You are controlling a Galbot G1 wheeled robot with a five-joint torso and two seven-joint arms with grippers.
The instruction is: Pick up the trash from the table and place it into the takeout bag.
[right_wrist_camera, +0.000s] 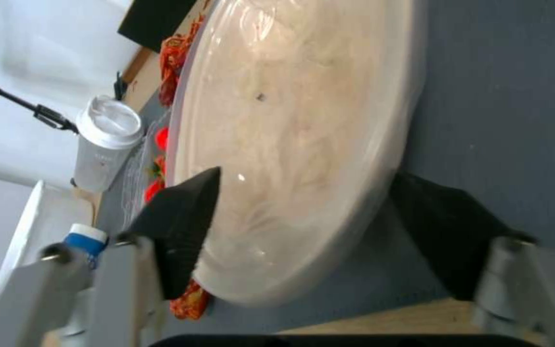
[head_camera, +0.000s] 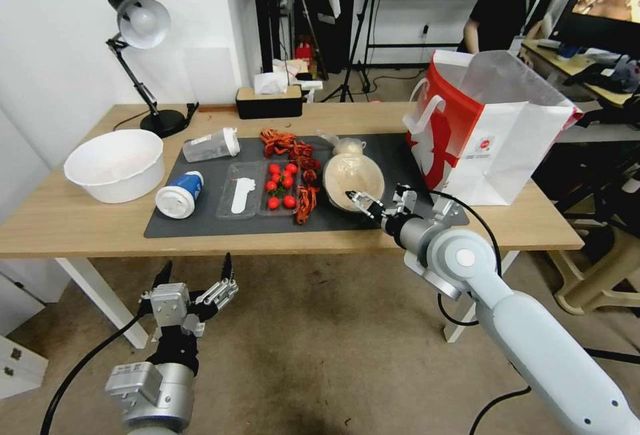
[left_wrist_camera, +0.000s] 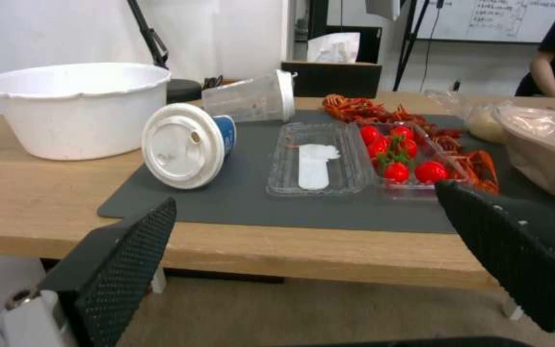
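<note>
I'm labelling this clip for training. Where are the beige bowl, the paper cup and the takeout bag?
beige bowl [head_camera: 353, 178]: head view, middle of its lid.
paper cup [left_wrist_camera: 181, 144]: left wrist view, centre of its white lid.
takeout bag [head_camera: 513, 155]: head view, white front panel.

Light-wood table [head_camera: 73, 225] on white legs, carrying a dark grey mat [head_camera: 200, 218] in the middle. Left of the mat, a white basin [head_camera: 115, 165] and a black desk lamp [head_camera: 143, 55]; behind the mat, a tissue box [head_camera: 269, 101]; right of it, the takeout bag [head_camera: 497, 135].
</note>
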